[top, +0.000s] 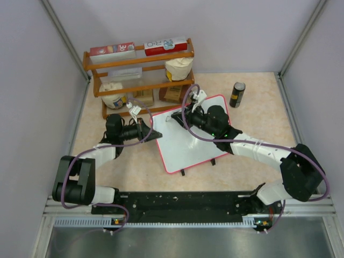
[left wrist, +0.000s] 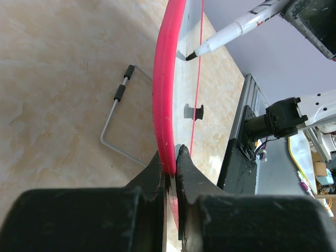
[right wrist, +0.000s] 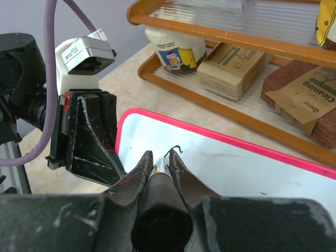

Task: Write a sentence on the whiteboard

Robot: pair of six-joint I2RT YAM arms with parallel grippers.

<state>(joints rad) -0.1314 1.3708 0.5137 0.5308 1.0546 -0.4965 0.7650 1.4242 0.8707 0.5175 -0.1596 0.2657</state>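
At centre frame on the bench (top: 258, 113), my left gripper (top: 152, 130) clamps the whiteboard (top: 188, 145) by its edge while my right gripper (top: 181, 117) holds a marker (left wrist: 239, 27) at its upper-left corner, the sentence (right wrist: 177, 148) barely one stroke begun.

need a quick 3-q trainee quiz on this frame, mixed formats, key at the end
1. Multiple choice: the left gripper is shut on A) a cup, B) the whiteboard's red-pink frame, C) a spoon.
2. True or false: two full lines of text already cover the board.
3. Short answer: what does the right gripper hold?
Key: 1 B. 2 False: only a small black mark shows near one corner. 3 The marker, tip at the board.
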